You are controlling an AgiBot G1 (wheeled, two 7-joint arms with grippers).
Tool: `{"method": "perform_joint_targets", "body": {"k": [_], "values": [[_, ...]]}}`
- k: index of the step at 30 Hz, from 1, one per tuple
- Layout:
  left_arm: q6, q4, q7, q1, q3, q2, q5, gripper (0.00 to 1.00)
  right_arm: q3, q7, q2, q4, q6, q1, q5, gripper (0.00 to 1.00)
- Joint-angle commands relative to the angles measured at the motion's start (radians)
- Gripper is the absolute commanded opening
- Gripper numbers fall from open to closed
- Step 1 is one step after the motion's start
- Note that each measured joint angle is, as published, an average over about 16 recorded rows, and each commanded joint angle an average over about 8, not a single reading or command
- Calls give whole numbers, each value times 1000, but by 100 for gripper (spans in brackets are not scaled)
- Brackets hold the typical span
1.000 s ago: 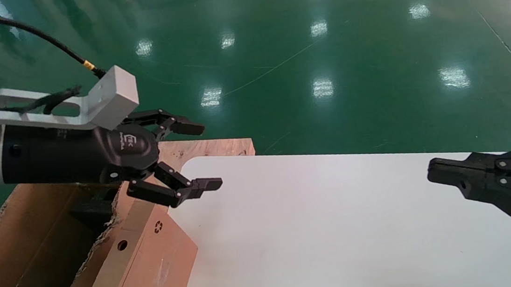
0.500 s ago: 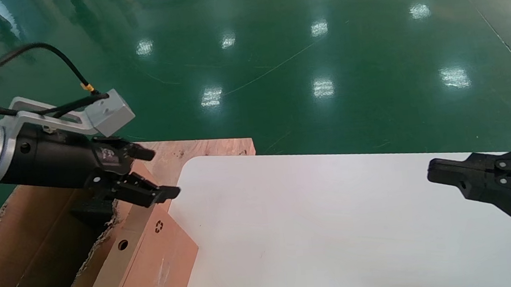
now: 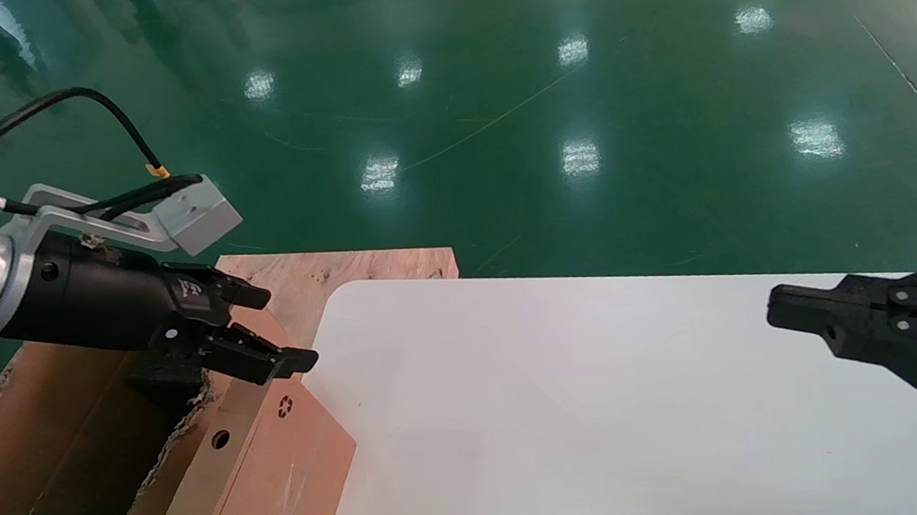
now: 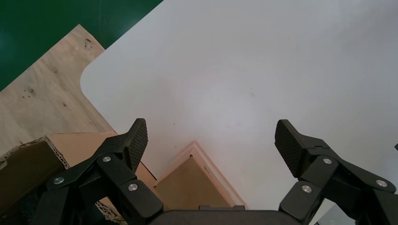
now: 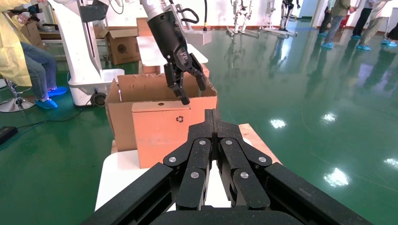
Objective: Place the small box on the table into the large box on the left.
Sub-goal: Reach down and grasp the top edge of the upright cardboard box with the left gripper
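Observation:
The small box stands on edge at the left edge of the white table, its pale side with the round hole facing up. My left gripper is open and empty, just above the small box's far end, not touching it. In the left wrist view the gripper straddles the small box's corner over the table. My right gripper is shut and empty, parked over the table's right side; it also shows in the right wrist view, facing the small box.
A raw wooden board lies behind the table's rounded corner. The large box's ragged flap rises beside the small box. The green floor lies beyond. In the right wrist view a white machine base and a seated person are behind the large box.
My left gripper has drawn back to the left and come down from over the table's corner to just above the small box's far end. The small box and right arm have not moved.

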Motion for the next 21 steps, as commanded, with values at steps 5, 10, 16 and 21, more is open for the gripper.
{"method": "perform_joint_targets", "body": {"k": [5, 10, 16, 21], "values": [[-3, 17, -28, 3, 34, 24, 7, 100, 0, 0, 0, 0, 0, 0, 0, 0], [6, 12, -90, -23, 98, 57, 55, 100, 0, 0, 0, 0, 0, 0, 0, 0], [12, -4, -150, -115, 204, 102, 168, 100, 0, 0, 0, 0, 0, 0, 0, 0], [16, -8, -199, -206, 307, 138, 228, 100, 0, 0, 0, 0, 0, 0, 0, 0]]}}
